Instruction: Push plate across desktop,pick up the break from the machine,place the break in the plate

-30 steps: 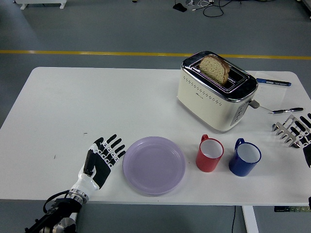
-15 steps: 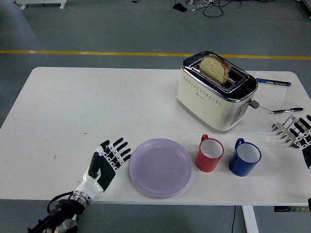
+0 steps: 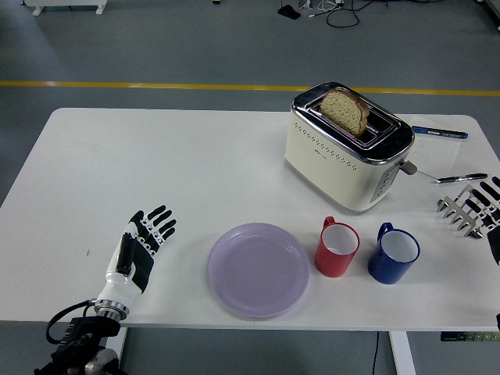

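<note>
A lilac plate (image 3: 258,269) lies near the table's front edge, left of the mugs. A slice of brown bread (image 3: 345,110) stands upright in the slot of the cream and chrome toaster (image 3: 347,148) at the back right. My left hand (image 3: 143,240) is flat over the table with its fingers spread, well left of the plate and apart from it. My right hand (image 3: 486,211) shows only at the right edge, its fingers extended and holding nothing.
A red mug (image 3: 337,248) and a blue mug (image 3: 394,254) stand just right of the plate. Two pens (image 3: 440,132) (image 3: 460,178) lie behind and right of the toaster. The white table (image 3: 156,164) ends close below the plate.
The plate slid a little to the right under my left hand's push. The left hand has since drawn back to the left, off the plate. The right hand barely moved.
</note>
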Robot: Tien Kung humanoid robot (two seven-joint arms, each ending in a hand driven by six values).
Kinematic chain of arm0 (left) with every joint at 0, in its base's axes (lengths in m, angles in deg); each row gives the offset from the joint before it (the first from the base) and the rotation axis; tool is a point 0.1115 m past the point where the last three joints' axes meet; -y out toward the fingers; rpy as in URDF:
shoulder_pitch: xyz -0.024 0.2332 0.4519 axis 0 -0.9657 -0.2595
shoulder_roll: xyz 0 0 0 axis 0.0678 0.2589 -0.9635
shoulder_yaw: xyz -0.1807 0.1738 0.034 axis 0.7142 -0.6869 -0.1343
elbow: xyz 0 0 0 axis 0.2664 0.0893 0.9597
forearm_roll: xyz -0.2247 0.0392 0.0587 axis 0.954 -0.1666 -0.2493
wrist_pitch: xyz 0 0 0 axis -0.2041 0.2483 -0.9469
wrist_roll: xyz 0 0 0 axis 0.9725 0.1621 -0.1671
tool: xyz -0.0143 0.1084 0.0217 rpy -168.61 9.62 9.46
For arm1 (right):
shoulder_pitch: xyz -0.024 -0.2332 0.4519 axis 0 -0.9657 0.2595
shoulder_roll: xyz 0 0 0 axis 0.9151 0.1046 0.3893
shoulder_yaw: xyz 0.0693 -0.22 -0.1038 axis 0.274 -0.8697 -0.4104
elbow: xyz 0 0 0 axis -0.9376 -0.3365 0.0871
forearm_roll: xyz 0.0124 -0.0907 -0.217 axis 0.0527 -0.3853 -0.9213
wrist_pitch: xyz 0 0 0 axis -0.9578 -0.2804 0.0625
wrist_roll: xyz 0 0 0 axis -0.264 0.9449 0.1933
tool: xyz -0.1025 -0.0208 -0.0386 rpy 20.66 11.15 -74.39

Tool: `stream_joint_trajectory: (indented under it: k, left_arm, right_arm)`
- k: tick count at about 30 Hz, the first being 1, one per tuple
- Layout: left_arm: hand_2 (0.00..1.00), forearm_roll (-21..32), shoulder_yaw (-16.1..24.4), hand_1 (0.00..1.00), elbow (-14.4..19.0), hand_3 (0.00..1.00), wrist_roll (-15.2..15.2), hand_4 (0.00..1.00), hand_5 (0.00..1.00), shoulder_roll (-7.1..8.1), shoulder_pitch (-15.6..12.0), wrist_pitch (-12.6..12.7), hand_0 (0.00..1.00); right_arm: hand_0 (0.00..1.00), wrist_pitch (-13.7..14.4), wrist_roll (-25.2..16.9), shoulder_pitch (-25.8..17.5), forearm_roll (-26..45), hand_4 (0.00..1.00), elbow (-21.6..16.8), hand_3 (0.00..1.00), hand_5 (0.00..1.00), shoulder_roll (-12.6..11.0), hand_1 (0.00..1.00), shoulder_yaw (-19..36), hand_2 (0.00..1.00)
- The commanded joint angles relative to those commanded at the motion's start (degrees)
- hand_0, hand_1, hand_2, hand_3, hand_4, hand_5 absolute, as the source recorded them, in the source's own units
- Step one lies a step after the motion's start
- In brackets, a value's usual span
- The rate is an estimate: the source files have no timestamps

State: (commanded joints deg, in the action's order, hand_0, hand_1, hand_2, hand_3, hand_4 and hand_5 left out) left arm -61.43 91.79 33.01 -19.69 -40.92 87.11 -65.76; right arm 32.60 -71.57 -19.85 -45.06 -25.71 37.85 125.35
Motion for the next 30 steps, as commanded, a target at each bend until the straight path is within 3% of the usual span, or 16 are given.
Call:
stream_joint_trajectory:
  k: [4, 8, 9, 10, 15, 16, 21, 22, 30]
  left_arm:
    - [0.8, 0.31, 2.28, 0.782, 0.88, 0.745, 0.79, 0.54, 0.998, -0.04, -1.16, 0.63, 0.791]
    - [0.8, -2.14, 5.64, 0.782, 2.95, 0.745, 4.18, 0.54, 0.998, 0.04, -3.3, 0.27, 0.791]
    - [0.8, -2.73, 6.76, 0.782, 3.49, 0.745, 4.98, 0.54, 0.998, -0.03, -3.82, 0.07, 0.791]
    - [0.789, -3.75, 8.29, 0.77, 4.28, 0.743, 5.97, 0.529, 0.998, -0.22, -4.56, -0.12, 0.783]
    - [0.789, -8.22, 16.3, 0.77, 6.91, 0.743, 8.5, 0.529, 0.998, -1.74, -6.27, -1.23, 0.783]
    - [0.789, -8.85, 18.56, 0.772, 7.58, 0.742, 8.8, 0.531, 0.998, -2.02, -6.48, -1.51, 0.785]
    - [0.789, -8.72, 25.06, 0.772, 9.01, 0.742, 9.03, 0.531, 0.998, -2.31, -6.89, -2.01, 0.785]
    - [0.789, -8.2, 26.1, 0.768, 9.11, 0.745, 9.08, 0.538, 0.998, -2.44, -6.92, -2.05, 0.784]
    - [0.794, -6.02, 30.74, 0.767, 8.67, 0.749, 8.85, 0.533, 0.998, -3.37, -6.17, -1.88, 0.783]
  right_arm:
    - [0.711, 1.87, -0.44, 3.46, -5.92, 0.473, -2.33, 0.643, 0.418, -3.05, 0.662, -2.07, 0.664]
    - [0.711, 3.38, -0.6, 8.95, -13.21, 0.473, -3.33, 0.643, 0.418, -7.18, 0.662, -5.75, 0.664]
    - [0.711, 3.66, -0.53, 10.39, -15.14, 0.473, -3.28, 0.643, 0.418, -8.13, 0.662, -6.81, 0.664]
    - [0.749, 4.12, -0.31, 12.17, -17.31, 0.564, -3.03, 0.725, 0.378, -9.26, 0.71, -8.22, 0.714]
    - [0.749, 5.25, 1.12, 18.91, -27.59, 0.564, -1.36, 0.725, 0.378, -12.08, 0.71, -13.62, 0.714]
    - [0.804, 5.39, 1.68, 20.3, -30.13, 0.723, -0.83, 0.787, 0.403, -12.45, 0.771, -14.77, 0.787]
    - [0.804, 5.26, 4.84, 27.41, -41.63, 0.723, 2.27, 0.787, 0.403, -12.96, 0.771, -20.71, 0.787]
    - [0.835, 4.77, 5.77, 28.89, -43.51, 0.735, 3.29, 0.818, 0.389, -12.73, 0.802, -21.93, 0.83]
    - [0.851, 1.77, 10.09, 40.69, -49.94, 0.76, 11.75, 0.853, 0.384, -9.7, 0.828, -30.86, 0.863]
